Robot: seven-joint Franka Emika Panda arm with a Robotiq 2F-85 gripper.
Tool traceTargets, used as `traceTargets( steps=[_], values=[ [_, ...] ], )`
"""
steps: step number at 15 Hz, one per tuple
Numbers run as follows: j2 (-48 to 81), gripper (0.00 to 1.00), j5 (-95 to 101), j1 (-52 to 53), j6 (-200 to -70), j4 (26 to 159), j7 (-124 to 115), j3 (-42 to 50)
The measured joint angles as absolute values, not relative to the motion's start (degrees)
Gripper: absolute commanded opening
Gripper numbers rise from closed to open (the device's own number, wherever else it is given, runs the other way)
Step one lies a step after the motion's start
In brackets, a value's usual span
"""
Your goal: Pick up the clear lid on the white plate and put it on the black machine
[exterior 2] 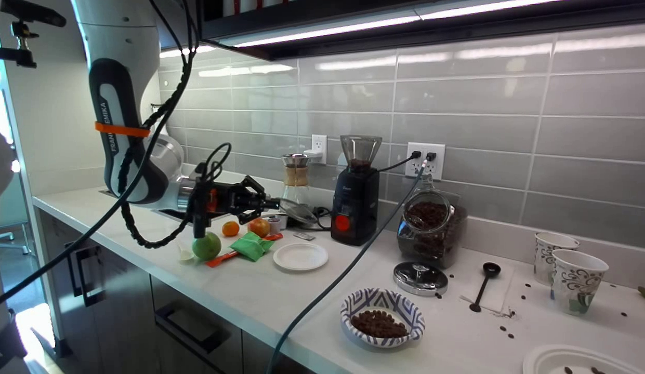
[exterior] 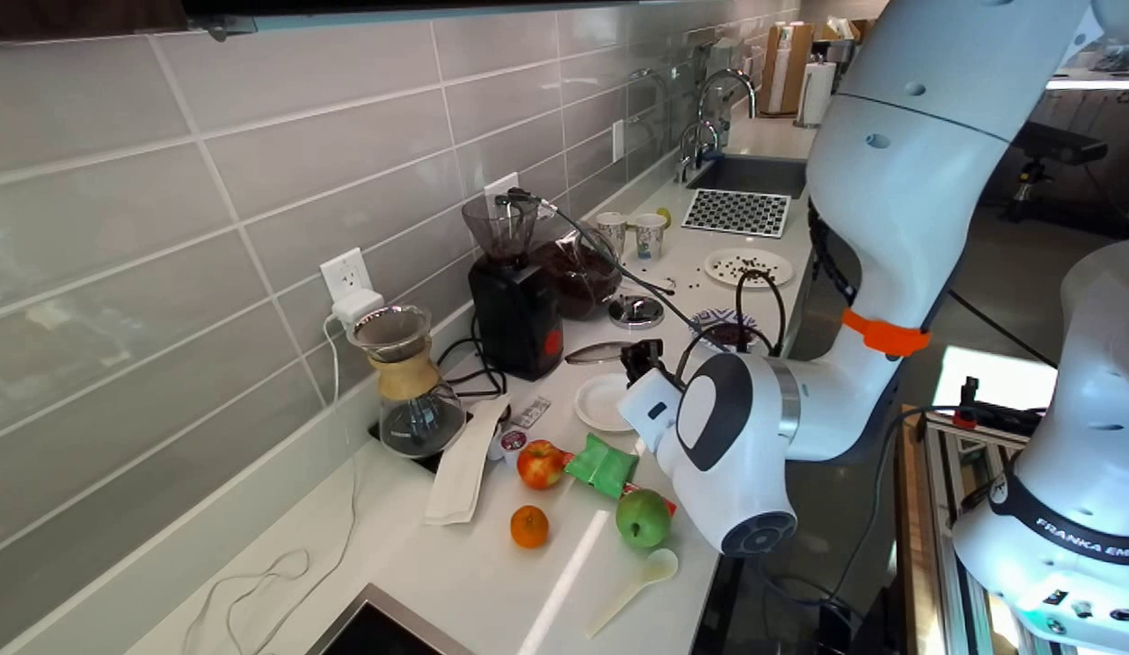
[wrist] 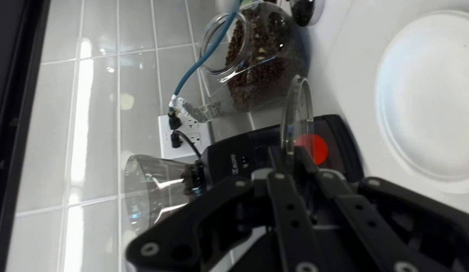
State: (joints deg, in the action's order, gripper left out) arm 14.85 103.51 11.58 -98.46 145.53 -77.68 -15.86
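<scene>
Inspecting wrist view: found tool (wrist: 291,156) clenched on rim of clear lid (wrist: 297,113), seen nearly edge-on before body of black machine (wrist: 249,151). Noted white plate (wrist: 434,98) on surface (wrist: 351,56) in front of black machine, and blue cable (wrist: 204,60) running near black machine.

Moving to an exterior view: found clear lid (exterior 2: 297,210) raised off surface, tilted, apart from black machine and lower than its upper container (exterior 2: 360,150). Noted glass jar (exterior 2: 435,234) just beside black machine.

Moving to an exterior view: noted glass carafe (exterior: 417,405) near black machine; confirmed clear lid (exterior: 596,353) off the front of black machine, not yet above it.

Judged to be at carrying stage, with lifting done and placing outstanding. Advise raising clear lid higher than upper container before closing in on black machine, to avoid striking its side. Advise then turning tool to level clear lid, centring over upper container, lowering slowly, and loosening tool only when seated evenly. Expect some pivoting from an edge grip; move gently. Give blue cable near black machine ample room.
</scene>
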Motion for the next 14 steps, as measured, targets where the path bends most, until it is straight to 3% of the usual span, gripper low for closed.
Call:
traceTargets(
  steps=[5, 6, 11, 12, 14],
  values=[
    [5.23, 0.03, 103.31, 13.33, -92.17, 150.49, -77.42, -17.24],
    [3.07, 0.1, 103.33, 13.21, -92.16, 151.01, -77.17, -16.87],
    [-2.32, 0.1, 103.53, 12.26, -92.22, 151.79, -76.23, -15.05],
    [-2.3, 0.03, 103.53, 12.28, -92.22, 151.86, -76.23, -15.06],
    [-2.26, 0.03, 103.53, 12.32, -92.22, 151.9, -76.23, -15.02]
  ],
)
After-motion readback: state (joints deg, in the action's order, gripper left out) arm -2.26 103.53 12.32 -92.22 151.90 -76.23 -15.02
